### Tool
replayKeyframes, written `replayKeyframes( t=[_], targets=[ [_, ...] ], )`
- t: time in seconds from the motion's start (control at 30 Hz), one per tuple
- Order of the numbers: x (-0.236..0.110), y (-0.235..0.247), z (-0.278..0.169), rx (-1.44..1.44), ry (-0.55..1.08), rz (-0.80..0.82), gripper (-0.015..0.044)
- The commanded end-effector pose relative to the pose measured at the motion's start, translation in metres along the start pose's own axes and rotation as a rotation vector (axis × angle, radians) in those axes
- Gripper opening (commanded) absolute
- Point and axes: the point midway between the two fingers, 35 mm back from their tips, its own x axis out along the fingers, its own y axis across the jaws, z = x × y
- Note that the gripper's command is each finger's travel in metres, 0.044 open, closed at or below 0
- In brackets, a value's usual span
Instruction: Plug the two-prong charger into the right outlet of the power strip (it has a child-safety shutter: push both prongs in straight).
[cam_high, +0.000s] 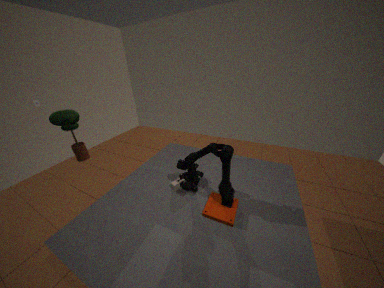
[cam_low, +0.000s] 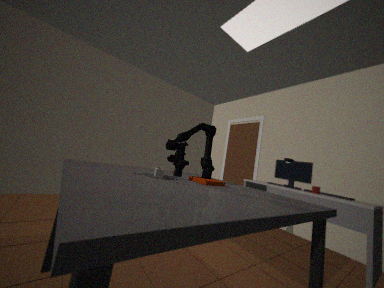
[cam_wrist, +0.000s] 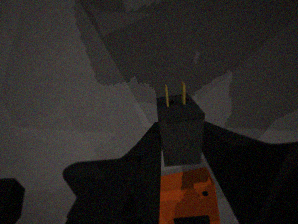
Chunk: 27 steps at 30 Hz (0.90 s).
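Pincer (cam_wrist: 182, 150) grips the dark charger (cam_wrist: 181, 131) by its body — prongs (cam_wrist: 175, 95) pointing forward above the bench (cam_wrist: 45, 100). It seems light and rigid; holding the flat sides keeps it straight.

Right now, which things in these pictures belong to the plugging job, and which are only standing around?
For the job:
- charger, gripped in the hand, prongs pointing forward
- small pale object beside the hand, probably the power strip
- grey table

Standing around:
- potted plant
- monitor on the side desk
- red item
- door
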Motion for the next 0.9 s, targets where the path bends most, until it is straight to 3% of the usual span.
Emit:
replayKeyframes(
  t=[0.0, 0.87],
  targets=[
    [0.005, -0.007, -0.001, 0.042, 0.01, 0.006, 0.0],
    [0.01, -0.034, 0.012, 0.168, 0.008, 0.011, 0.0]
  ],
)
